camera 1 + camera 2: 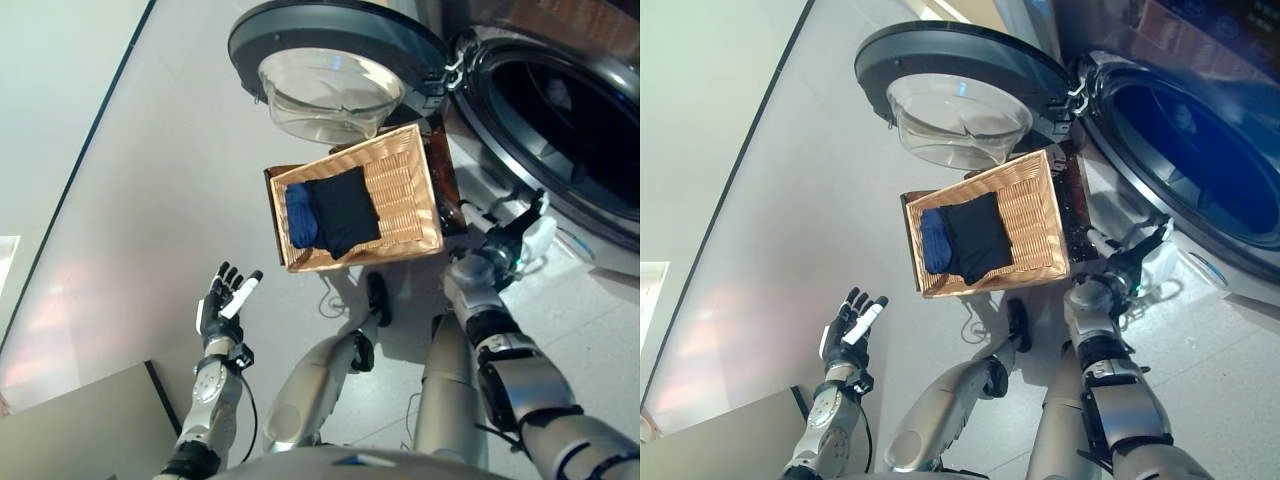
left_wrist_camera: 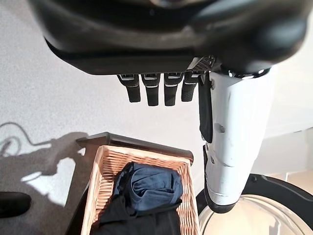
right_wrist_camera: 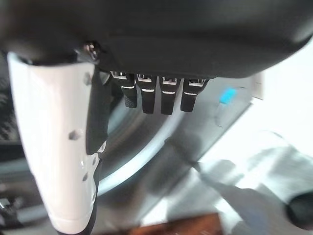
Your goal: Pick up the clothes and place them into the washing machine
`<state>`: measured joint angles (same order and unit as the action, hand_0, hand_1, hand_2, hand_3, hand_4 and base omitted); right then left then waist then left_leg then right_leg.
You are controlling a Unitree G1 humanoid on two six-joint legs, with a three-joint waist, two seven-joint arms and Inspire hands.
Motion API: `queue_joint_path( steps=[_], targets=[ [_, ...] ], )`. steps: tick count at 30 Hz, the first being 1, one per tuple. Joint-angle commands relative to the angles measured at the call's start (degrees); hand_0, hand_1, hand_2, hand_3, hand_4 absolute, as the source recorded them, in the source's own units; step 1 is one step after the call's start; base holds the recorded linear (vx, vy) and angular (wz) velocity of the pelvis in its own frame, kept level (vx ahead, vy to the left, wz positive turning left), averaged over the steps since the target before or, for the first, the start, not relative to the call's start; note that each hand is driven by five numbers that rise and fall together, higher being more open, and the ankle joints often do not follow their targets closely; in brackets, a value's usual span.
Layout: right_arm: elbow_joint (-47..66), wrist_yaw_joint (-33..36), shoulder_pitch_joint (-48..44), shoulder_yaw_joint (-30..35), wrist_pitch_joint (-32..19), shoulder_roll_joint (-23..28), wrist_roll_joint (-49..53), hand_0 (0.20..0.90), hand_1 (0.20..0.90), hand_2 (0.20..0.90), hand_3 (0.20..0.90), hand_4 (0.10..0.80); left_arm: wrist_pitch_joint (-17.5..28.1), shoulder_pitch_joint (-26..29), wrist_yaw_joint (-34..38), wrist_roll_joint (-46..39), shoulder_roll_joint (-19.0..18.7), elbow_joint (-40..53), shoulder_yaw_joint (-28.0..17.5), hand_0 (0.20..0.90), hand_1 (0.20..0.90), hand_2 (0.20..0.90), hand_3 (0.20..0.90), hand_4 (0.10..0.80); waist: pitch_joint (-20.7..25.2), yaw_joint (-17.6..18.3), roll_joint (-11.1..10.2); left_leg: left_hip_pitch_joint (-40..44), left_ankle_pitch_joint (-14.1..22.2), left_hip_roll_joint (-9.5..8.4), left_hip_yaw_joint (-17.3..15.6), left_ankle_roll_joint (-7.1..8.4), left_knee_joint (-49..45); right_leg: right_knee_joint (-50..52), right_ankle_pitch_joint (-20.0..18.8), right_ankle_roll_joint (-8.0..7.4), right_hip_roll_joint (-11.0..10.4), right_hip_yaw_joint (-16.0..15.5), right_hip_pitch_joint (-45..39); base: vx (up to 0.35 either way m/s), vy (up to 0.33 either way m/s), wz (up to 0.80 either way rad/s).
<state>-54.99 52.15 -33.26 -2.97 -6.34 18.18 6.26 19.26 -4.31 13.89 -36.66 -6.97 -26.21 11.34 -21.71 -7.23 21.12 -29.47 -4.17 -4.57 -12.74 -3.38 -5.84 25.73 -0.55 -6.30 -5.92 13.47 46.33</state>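
Clothes, a folded black garment [image 1: 345, 210] beside a rolled blue one [image 1: 300, 215], lie at the rectangular woven wicker basket's [image 1: 405, 190] left end, nearer the empty, straight-fingered left hand [image 1: 225, 300] than the empty, straight-fingered right hand [image 1: 520, 245] by the open washing machine drum [image 1: 565, 110].

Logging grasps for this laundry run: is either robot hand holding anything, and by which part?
Nothing is held. The left robot hand and right robot hand are open and empty; the clothes lie in the wicker basket.
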Motion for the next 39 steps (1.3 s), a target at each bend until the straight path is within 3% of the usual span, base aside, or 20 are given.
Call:
queue_joint_path(
  steps=[1,8,20,23,33,39],
  targets=[
    [3.9,-0.8,1.6,-4.7,-3.3,-0.7,-5.1,0.9,0.9,0.9,0.9,0.8,5.6,-0.5,2.8,0.6,-3.3,-1.9,-3.7,0.9,0.9,0.9,0.9,0.8,2.5,-1.4,-0.6,-5.5,-0.6,0.43,-0.3,4.66,-2.4,-0.8,1.5,2.96,3.5,-1.6,-2.1,0.0,0.0,0.0],
    [12.2,-5.4,7.5,-10.6,-4.0,-0.9,-10.4,0.9,0.9,0.9,0.9,0.8,5.5,-0.2,3.6,2.5,-3.0,-3.7,-4.5,0.9,0.9,0.9,0.9,0.8,1.9,0.0,-3.0,-4.9,-0.6,1.19,-0.3,4.86,-2.9,-0.8,1.4,3.06,3.8,-1.9,-3.3,0.0,0.0,0.0],
    [22.9,-7.4,13.0,-11.9,-5.5,2.0,-16.3,0.9,0.9,0.9,0.9,0.8,3.2,4.2,6.8,9.4,-1.8,-24.6,-10.0,0.9,0.9,0.9,0.9,0.8,2.8,1.4,-7.1,0.8,-0.1,1.48,0.9,5.03,-1.9,-2.9,1.7,2.62,3.5,-3.1,-9.8,0.038,-0.015,-0.04],
    [25.2,-9.2,14.1,-12.8,-6.1,2.2,-17.8,0.9,0.9,0.9,0.9,0.8,2.5,5.7,7.8,11.5,-2.2,-29.9,-12.1,0.9,0.9,0.9,0.9,0.8,3.3,1.3,-8.9,3.4,0.2,1.89,1.6,5.18,-1.6,-4.8,1.5,2.38,3.2,-4.0,-13.4,0.06,-0.046,0.07],
    [27.8,-12.0,15.1,-14.8,-6.3,0.1,-18.9,0.9,0.9,0.9,0.9,0.8,2.2,6.8,8.4,12.7,-1.9,-33.2,-13.2,0.9,0.9,0.9,0.9,0.8,3.4,1.2,-12.5,9.4,0.4,2.32,2.9,5.13,0.3,-9.1,1.0,1.88,2.6,-6.6,-21.0,0.042,-0.017,0.04],
    [29.3,-18.4,12.5,-20.4,-5.8,1.6,-22.6,0.9,0.9,0.9,0.9,0.8,1.7,7.0,7.5,13.4,-3.0,-34.6,-14.2,0.9,0.9,0.9,0.9,0.8,3.4,0.6,-15.4,12.1,0.8,2.72,3.9,5.01,0.7,-10.6,1.3,1.67,2.4,-7.7,-24.5,0.036,-0.013,0.06]
  ],
)
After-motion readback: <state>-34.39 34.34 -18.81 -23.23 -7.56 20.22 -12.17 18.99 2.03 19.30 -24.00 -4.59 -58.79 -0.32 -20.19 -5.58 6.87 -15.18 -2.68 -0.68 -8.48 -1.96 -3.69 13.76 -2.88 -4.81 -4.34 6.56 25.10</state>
